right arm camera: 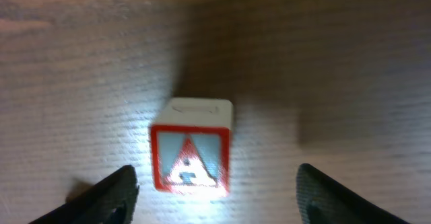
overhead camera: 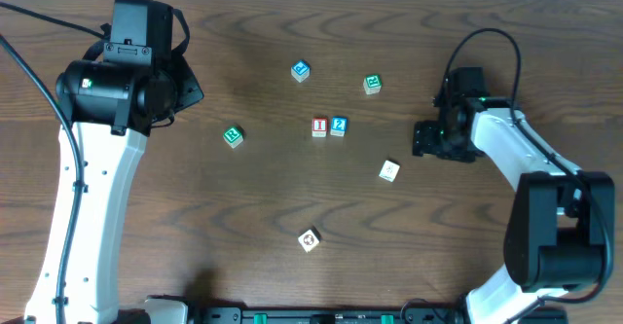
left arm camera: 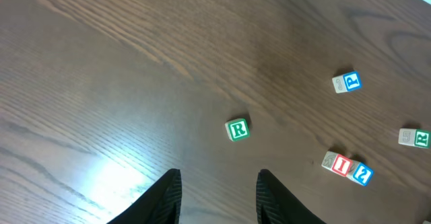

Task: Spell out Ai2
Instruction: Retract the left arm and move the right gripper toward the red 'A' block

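Note:
The red "I" cube [overhead camera: 318, 126] and the blue "2" cube [overhead camera: 338, 126] sit touching side by side mid-table, "I" on the left; both also show in the left wrist view, "I" [left arm camera: 343, 165] and "2" [left arm camera: 362, 174]. The red "A" cube [right arm camera: 192, 146] lies on the table between and just ahead of my right gripper's [right arm camera: 217, 177] open fingers, untouched. In the overhead view it is hidden beneath the right gripper [overhead camera: 421, 139]. My left gripper [left arm camera: 219, 197] is open and empty, high over the table's left part.
A blue "P" cube [overhead camera: 300, 70], a green-marked cube [overhead camera: 372, 84] and a green "R" cube [overhead camera: 233, 136] lie around the pair. A white cube with a dark mark [overhead camera: 309, 239] sits nearer the front edge.

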You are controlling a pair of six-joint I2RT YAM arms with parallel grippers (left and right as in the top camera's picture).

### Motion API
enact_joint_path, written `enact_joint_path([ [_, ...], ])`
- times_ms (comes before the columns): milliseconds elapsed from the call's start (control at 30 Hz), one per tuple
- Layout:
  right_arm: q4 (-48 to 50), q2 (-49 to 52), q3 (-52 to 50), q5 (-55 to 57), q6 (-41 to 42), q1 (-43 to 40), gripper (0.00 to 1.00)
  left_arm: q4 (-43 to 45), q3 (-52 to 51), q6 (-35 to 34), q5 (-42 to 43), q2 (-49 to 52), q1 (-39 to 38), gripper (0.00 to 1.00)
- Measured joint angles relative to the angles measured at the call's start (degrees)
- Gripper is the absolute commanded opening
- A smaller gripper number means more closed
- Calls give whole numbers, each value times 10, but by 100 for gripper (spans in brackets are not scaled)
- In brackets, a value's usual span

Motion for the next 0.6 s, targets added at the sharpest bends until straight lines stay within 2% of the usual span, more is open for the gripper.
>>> enact_joint_path([
  [67, 12, 2, 0, 1, 2, 8, 63, 2, 0, 0, 0, 0, 0, 40],
  [233, 38, 2, 0, 3, 5, 28, 54, 2, 0, 3, -9, 0, 0, 41],
  [433, 37, 2, 0, 21, 8, 39, 52, 2, -1, 8, -19, 0, 0, 42],
  [533, 35, 2, 0, 28, 9, 39, 45, 2, -1, 8, -19, 0, 0, 42],
  [600, 34, 2, 0, 31, 11, 39, 36, 2, -1, 8, -19, 0, 0, 42],
])
